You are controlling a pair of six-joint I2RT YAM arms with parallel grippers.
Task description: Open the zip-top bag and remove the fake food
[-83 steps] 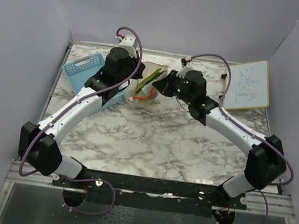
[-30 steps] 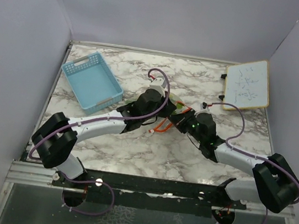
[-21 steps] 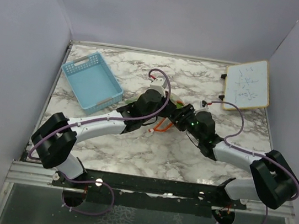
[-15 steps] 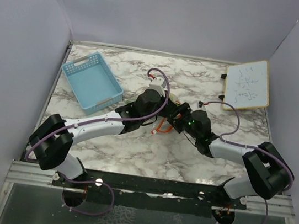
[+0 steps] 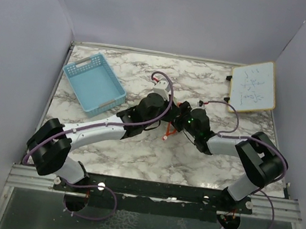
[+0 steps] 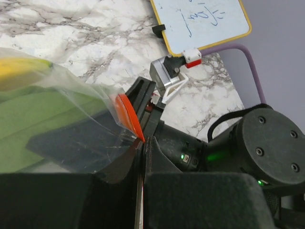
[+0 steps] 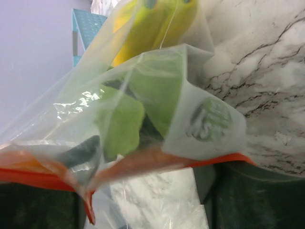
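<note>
left gripper [image 6: 143,149]: pressed together on orange zip strip [image 6: 127,114]
zip-top bag [image 6: 71,119]: spreads left of pincer, green piece [image 6: 33,124] and yellow piece [image 6: 19,71] inside
right arm [image 6: 248,148]: just beyond fingertips, rightward
whiteboard [image 6: 200,21]: far beyond

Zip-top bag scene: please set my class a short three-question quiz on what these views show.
1. True or false: the fake food already lies out on the marble table.
2. What colour is the zip strip on the zip-top bag? A blue, B orange-red, C black.
3. Which gripper pinches the bag?
Key: 1 false, it is inside the bag; 2 B; 3 the left gripper.
</note>
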